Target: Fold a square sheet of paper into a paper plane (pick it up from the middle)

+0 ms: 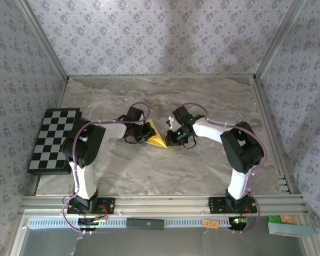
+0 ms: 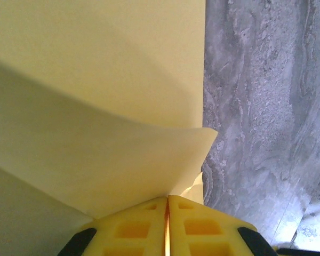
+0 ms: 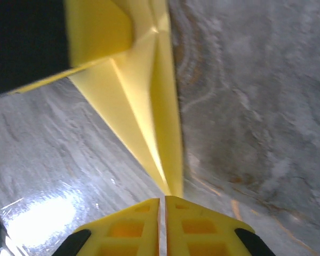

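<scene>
The yellow paper is a folded, pointed wedge held just above the marble table at its middle, between the two arms. My left gripper is shut on its left side. In the left wrist view the curved yellow sheet runs down into the closed left gripper. My right gripper is shut beside the paper's narrow right tip. In the right wrist view the creased paper tapers to a point at the closed right gripper.
A black-and-white checkered board lies at the table's left edge. Patterned walls enclose the table on three sides, and an aluminium rail runs along the near edge. The left arm's dark body sits beyond the paper.
</scene>
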You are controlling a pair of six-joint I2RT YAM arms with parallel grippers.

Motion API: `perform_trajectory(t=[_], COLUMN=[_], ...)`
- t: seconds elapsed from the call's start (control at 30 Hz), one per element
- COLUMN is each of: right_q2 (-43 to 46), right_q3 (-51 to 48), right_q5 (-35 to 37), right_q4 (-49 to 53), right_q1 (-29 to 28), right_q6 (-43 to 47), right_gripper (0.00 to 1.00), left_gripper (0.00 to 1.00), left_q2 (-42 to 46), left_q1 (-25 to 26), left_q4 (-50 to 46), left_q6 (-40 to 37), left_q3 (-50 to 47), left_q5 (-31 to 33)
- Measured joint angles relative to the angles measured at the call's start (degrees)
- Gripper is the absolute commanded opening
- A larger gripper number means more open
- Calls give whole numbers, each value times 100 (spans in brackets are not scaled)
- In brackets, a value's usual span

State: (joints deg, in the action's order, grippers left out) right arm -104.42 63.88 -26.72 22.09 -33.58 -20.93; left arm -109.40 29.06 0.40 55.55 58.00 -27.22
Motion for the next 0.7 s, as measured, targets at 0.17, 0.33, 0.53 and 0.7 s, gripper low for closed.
perform_trajectory(t=[0.17,0.33,0.53,0.7], right_q2=[-131,-424,-645,-704], right_q3=[323,612,669,667], right_q5=[20,42,120,195], right_q4=[-42,-136,-153,-157], right_q1=[-184,-267,-271,-256], right_q6=[-2,-2,-7,-24], right_gripper=[13,13,13,13], left_gripper=[11,11,11,11], left_q2=[-2,-2,-7,-7], left_q1=[0,0,0,0], left_q4=[-17,-22,-24,-26], left_q6=[44,74,109,109], left_q3=[11,17,22,22], left_q5=[0,0,0,0])
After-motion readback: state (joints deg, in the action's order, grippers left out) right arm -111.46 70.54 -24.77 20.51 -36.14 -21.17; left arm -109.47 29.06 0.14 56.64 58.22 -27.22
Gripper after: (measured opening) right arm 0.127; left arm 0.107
